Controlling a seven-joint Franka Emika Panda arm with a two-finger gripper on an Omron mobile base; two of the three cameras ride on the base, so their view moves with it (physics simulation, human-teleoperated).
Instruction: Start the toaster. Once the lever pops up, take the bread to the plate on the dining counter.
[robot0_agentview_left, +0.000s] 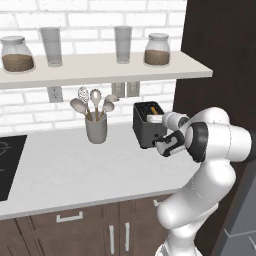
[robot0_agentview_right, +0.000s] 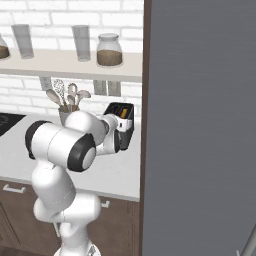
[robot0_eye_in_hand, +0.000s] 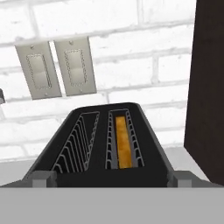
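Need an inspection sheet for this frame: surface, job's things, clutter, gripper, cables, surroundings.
Surface: pale worktop, black cooktop at its left end.
Job's things: black toaster against the wall by the dark tall unit; bread sits down in its right-hand slot in the hand view, left slot empty.
Clutter: grey utensil crock with spoons and a whisk.
Gripper: gripper open, fingertips at the toaster's near edge, holding nothing.
Cables: nothing seen.
Surroundings: white brick wall, wall plates, shelf with two jars and two glasses.
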